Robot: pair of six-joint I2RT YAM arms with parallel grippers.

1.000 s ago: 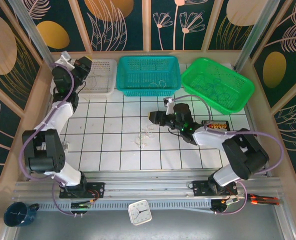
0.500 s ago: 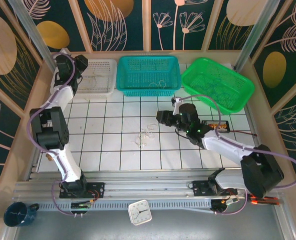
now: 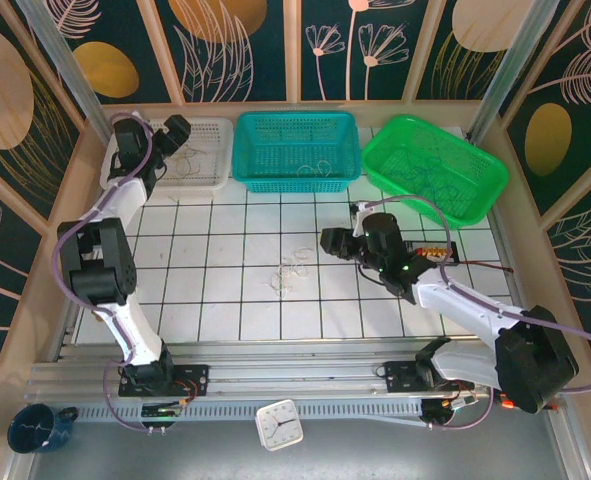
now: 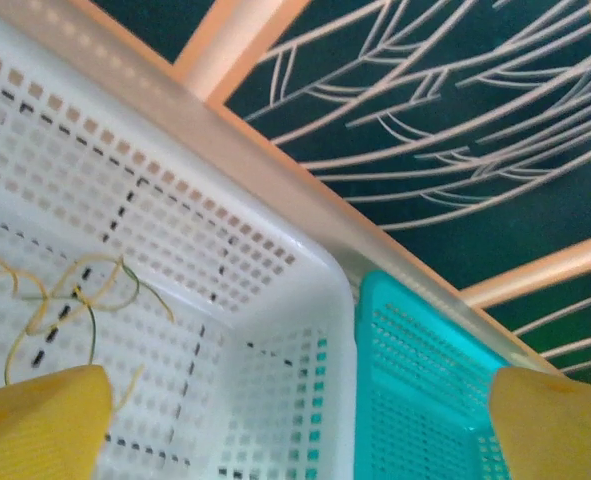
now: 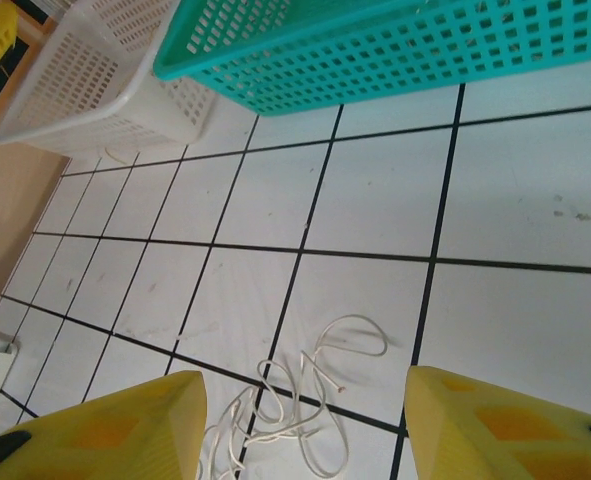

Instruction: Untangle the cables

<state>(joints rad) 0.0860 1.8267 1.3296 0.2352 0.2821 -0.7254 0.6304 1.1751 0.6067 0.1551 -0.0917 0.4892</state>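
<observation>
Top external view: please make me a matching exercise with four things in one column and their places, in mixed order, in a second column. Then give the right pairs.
Things
1. white basket
2. green basket
3. cables
4. clock

Places
a. near edge, between the two arm bases
b. far left of the table
c. on the tiles, about mid-table
d. far right, turned askew

Pairs: 1-b, 2-d, 3-c, 4-a

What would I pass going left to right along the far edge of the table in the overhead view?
A white basket, then a teal basket, then a green basket.
</observation>
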